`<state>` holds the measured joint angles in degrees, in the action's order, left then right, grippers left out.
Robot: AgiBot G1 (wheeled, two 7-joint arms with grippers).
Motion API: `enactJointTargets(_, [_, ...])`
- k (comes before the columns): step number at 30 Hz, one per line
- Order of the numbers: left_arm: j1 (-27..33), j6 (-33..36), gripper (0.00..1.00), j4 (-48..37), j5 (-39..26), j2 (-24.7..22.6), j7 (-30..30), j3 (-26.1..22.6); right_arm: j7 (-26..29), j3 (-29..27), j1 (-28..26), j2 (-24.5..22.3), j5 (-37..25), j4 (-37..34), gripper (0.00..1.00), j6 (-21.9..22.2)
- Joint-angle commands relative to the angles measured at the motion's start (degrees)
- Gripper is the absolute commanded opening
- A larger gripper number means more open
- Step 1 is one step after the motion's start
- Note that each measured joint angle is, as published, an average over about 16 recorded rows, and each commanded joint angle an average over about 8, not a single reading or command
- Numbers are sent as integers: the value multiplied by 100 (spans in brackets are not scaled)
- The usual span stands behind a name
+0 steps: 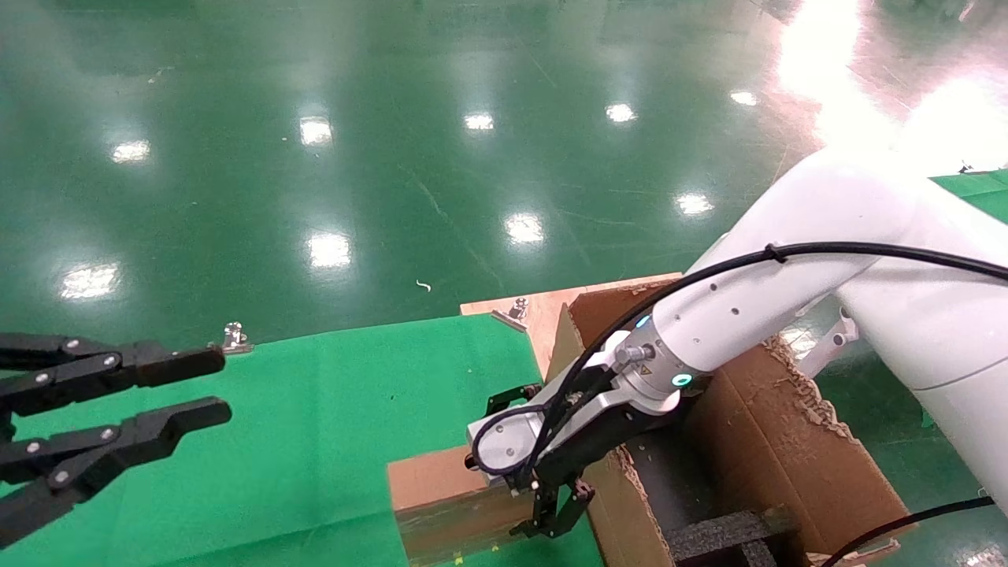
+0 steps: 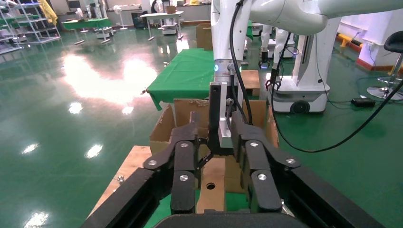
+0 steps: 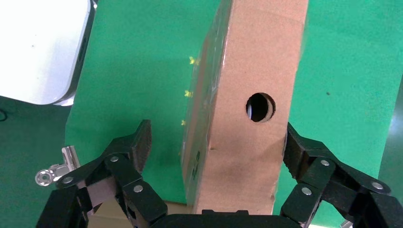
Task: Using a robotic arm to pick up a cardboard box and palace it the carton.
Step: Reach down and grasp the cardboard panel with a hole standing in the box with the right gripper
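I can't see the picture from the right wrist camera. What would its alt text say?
The right gripper straddles a small brown cardboard box with a round hole, its black fingers open on either side, not yet closed. Green cloth lies beneath.

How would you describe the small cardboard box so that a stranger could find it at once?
Look at the green cloth on the table, then at its near edge beside the big open carton. The small cardboard box lies there, between the open jaws of the right gripper. Unlike the carton, it is flat, closed, and has one round hole.
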<state>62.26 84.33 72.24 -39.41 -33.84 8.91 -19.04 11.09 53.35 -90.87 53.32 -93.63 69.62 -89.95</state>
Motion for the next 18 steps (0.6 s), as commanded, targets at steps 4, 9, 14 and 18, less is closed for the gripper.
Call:
enactJointTargets(4, [0,0,100,0,0,0,0,0,5,-28,16,-12,18,2,0,0])
enactJointTargets(9, [0,0,100,0,0,0,0,0,10,-44,26,-20,31,4,0,-1])
enactJointTargets(14, [0,0,100,0,0,0,0,0,12,-55,33,-24,38,6,0,-2])
enactJointTargets(18, [0,0,100,0,0,0,0,0,14,-60,36,-26,41,7,0,-3])
